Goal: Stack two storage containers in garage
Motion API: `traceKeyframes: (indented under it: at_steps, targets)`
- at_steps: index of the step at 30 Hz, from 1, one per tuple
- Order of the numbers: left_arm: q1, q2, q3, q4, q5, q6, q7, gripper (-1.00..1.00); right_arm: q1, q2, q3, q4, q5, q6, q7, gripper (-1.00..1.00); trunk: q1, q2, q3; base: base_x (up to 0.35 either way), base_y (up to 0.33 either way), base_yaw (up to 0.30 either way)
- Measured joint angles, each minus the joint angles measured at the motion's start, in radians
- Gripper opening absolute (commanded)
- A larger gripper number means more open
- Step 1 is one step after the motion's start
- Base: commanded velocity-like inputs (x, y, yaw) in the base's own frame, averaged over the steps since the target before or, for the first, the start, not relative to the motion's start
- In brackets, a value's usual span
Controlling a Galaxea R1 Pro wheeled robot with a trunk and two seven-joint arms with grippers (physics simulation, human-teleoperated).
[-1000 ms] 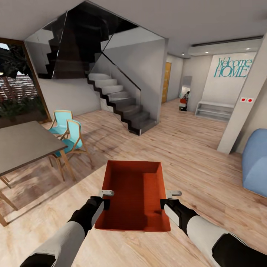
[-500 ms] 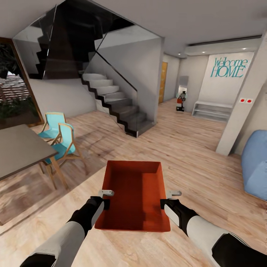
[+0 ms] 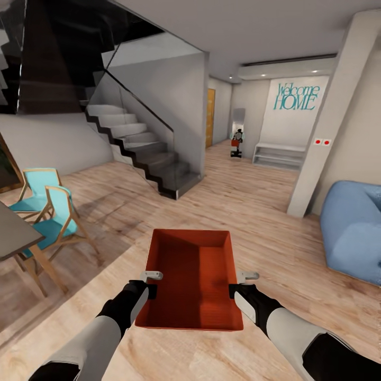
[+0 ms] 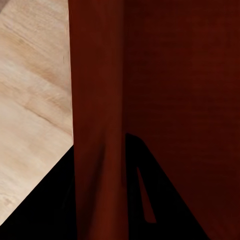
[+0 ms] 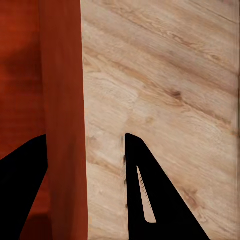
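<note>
One orange-red storage container (image 3: 191, 280), open-topped and empty, hangs level in front of me above light wood-plank flooring (image 3: 254, 211) in the living room. My left gripper (image 3: 150, 286) is shut on its left wall and my right gripper (image 3: 237, 287) is open around its right wall. In the left wrist view the container wall (image 4: 97, 100) runs between the dark fingers of the left gripper (image 4: 100, 142). The right wrist view shows the other wall (image 5: 62, 100) inside the right gripper (image 5: 85, 137), with planks beyond. The garage and its floor are out of view.
A staircase with a glass rail (image 3: 143, 153) rises ahead on the left. Teal chairs (image 3: 47, 211) and a table corner (image 3: 10, 238) stand at the left. A blue sofa (image 3: 354, 227) and a white pillar (image 3: 328, 127) are at the right. A hallway with a wood door (image 3: 210, 116) opens ahead.
The whole view has advanced and swung right: stairs, chairs and table slid left, and more of the sofa shows. The container and both grippers keep the same hold.
</note>
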Motion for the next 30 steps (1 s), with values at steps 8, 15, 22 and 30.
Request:
traceKeyframes:
  at_steps: [8,15,22,30]
  targets:
    - [0.0,0.0,0.0,0.0,0.0,-0.001,0.0,-1.0,0.0,0.0,-0.001,0.0,0.002,0.0,0.0,-1.0,0.0,0.0,0.0,0.32,0.0,-0.247]
    - [0.0,0.0,0.0,0.0,0.0,-0.001,0.0,-1.0,0.0,0.0,-0.002,0.0,0.004,0.001,0.0,-1.0,0.0,0.0,0.0,0.32,0.0,-0.247]
    - [0.0,0.0,0.0,0.0,0.0,-0.001,0.0,-1.0,0.0,0.001,-0.002,0.0,0.004,0.0,0.0,-1.0,0.0,0.0,0.0,0.321,0.0,-0.247]
    - [0.0,0.0,0.0,0.0,0.0,-0.001,0.0,-1.0,0.0,0.001,-0.004,0.0,0.006,0.001,0.0,-1.0,0.0,0.0,0.0,0.32,0.0,-0.247]
